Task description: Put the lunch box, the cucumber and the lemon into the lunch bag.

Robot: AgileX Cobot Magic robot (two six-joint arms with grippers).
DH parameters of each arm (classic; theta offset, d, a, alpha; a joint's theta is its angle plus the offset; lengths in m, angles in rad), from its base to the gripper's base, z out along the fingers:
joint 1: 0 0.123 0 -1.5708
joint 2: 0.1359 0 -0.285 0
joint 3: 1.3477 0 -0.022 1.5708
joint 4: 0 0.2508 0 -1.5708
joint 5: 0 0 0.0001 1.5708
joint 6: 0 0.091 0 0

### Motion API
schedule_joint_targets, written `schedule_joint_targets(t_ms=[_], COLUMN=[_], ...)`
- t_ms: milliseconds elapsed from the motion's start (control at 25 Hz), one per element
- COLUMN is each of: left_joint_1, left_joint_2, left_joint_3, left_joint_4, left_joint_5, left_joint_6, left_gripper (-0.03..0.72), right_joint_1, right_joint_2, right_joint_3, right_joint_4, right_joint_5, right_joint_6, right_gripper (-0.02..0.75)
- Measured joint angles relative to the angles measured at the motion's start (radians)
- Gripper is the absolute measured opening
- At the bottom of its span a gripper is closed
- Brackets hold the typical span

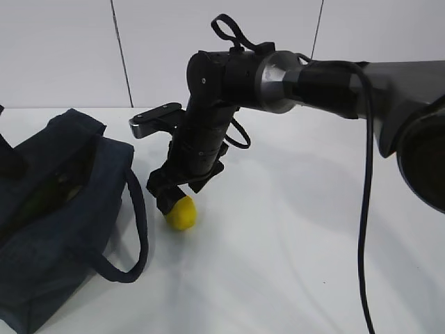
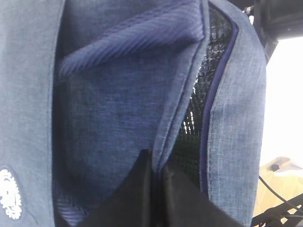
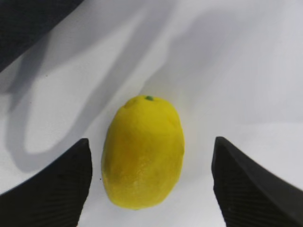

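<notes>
The navy lunch bag (image 1: 55, 229) stands at the left with its top open. In the left wrist view my left gripper (image 2: 155, 158) is shut on a fold of the lunch bag's rim (image 2: 180, 109), beside the zipper and the dark mesh lining. The yellow lemon (image 1: 182, 213) lies on the white table just right of the bag. My right gripper (image 1: 174, 198) reaches down over it. Seen from the right wrist, the lemon (image 3: 142, 151) lies between the open fingers (image 3: 61, 184), nearer the left one, with a gap on each side. The lunch box and the cucumber are hidden.
One loop handle (image 1: 135, 236) of the bag droops onto the table close to the lemon. The right arm (image 1: 327, 83) and its cable (image 1: 365, 209) cross the upper right. White table (image 1: 292, 243) stretches to the right and front.
</notes>
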Motion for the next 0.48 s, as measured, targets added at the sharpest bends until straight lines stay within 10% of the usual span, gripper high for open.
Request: schedule_joint_targets(t_ms=[480], left_joint_1=[0.0], left_joint_2=[0.0], left_joint_3=[0.0], left_joint_4=[0.0], left_joint_5=[0.0], left_joint_6=[0.0], left_gripper=[-0.007], right_joint_1=[0.0], right_joint_2=[0.01], right_joint_3=[0.0], right_joint_4=[0.0], right_joint_5=[0.002], right_joint_6=[0.0], right_gripper=[0.593])
